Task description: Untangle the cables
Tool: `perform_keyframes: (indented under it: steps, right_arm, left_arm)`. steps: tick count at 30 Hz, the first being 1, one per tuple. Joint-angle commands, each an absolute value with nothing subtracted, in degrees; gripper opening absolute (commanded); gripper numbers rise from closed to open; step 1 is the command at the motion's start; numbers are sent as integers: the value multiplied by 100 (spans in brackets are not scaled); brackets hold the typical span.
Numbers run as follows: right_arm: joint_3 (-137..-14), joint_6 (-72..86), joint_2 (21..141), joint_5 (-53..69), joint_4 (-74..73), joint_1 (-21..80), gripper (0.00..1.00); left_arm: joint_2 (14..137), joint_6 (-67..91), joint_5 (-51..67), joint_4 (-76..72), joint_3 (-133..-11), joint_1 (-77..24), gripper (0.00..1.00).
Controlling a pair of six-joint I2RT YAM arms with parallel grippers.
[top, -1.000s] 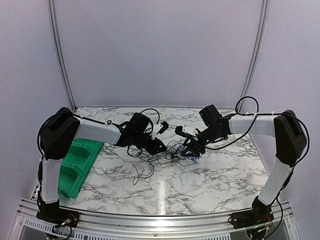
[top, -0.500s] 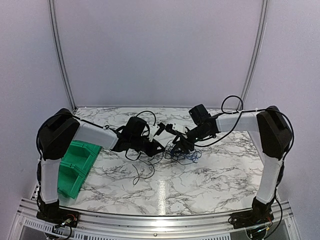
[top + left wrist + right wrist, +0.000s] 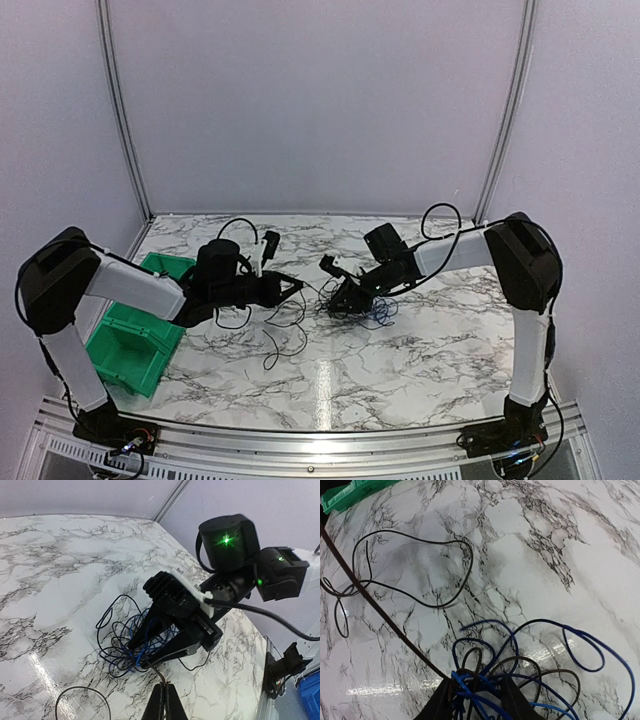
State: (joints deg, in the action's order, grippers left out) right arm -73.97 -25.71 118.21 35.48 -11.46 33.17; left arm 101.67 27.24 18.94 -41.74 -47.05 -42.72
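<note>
Top view: thin black and blue cables [image 3: 372, 316] lie tangled well right of the green plastic bin [image 3: 125, 335]. Left wrist: left gripper [image 3: 163, 692] is clenched on one dark strand [image 3: 154, 672]. Right wrist: right gripper [image 3: 476, 700] straddles the knot [image 3: 470, 680], clamping unconfirmed. Risk: pulling the taut strand could cinch it tighter.

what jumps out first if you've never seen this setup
The knot of thin blue and black cables in the middle of the marble table, with the right fingers planted either side of it. One dark strand runs taut from it to the shut left fingers. A green bin sits at the table's left edge.
</note>
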Motion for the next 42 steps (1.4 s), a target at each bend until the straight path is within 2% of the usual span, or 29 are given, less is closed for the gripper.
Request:
perform_keyframes:
  steps: [1, 7, 13, 16, 19, 23, 27, 30, 35, 42]
  right_arm:
    - [-7215, -2265, 11844, 3092, -1223, 3159, 34]
    - [-7035, -2198, 11527, 2672, -1288, 2893, 38]
    - [-6786, -2269, 11072, 2737, -1387, 2586, 26]
    - [-6737, -2543, 10702, 2749, -1643, 2515, 27]
    - [-6578, -2770, 10116, 2858, -1820, 2505, 32]
    - [-6301, -3100, 9189, 3269, -2069, 2492, 50]
    - [-6095, -3290, 8536, 3526, -2216, 2500, 60]
    - [-5869, -3268, 8356, 3647, -2025, 2500, 62]
    - [-5846, -3200, 8923, 3639, -1796, 2513, 63]
    - [-6454, -3164, 10023, 3535, -1838, 2991, 64]
  left_arm:
    - [8898, 3026, 1274, -5013, -4351, -4192, 0]
    - [7102, 2709, 712, -4156, -4243, -4192, 0]
    - [6245, 2634, 616, -3035, -4616, -4199, 0]
    - [6197, 2739, 742, -2669, -4719, -4206, 0]
    - [6360, 2802, 894, -2593, -4712, -4322, 0]
    - [6806, 2725, 933, -2592, -4805, -4618, 0]
    - [7634, 2532, 1064, -2592, -5075, -4984, 0]
    - [8436, 2302, 1068, -2607, -5262, -5174, 0]
    - [9645, 1911, 1053, -2674, -5320, -5212, 0]
    - [10153, 1777, 1136, -2800, -5149, -5273, 0]
